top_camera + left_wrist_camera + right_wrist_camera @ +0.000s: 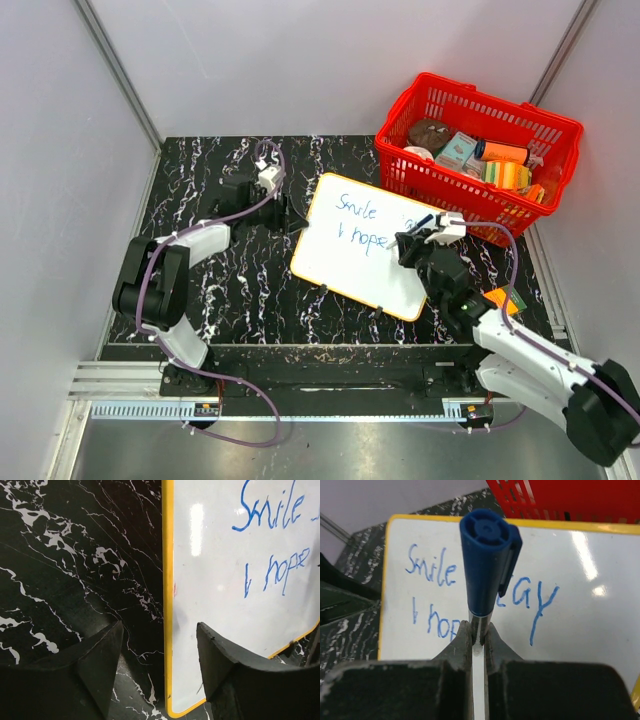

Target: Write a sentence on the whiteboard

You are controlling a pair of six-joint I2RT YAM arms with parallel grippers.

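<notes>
The whiteboard [355, 262] lies tilted on the black marble table, its orange-yellow frame towards the red basket. The sentence [358, 208] in blue reads "Smile", then "stay" partly behind the marker, with "I hope" below. My right gripper [408, 242] is over the board's right half, shut on a blue-capped marker [422, 221]. In the right wrist view the gripper [478, 630] clamps the marker [487, 555] above the writing [430, 572]. My left gripper [291, 222] is at the board's left edge. In the left wrist view it [160, 635] is open, straddling the frame of the board [220, 630].
A red basket [440, 190] holding several packets and tins stands at the back right, touching the board's far edge. Grey walls close in the table on the left, back and right. An orange object [503, 300] lies by my right arm.
</notes>
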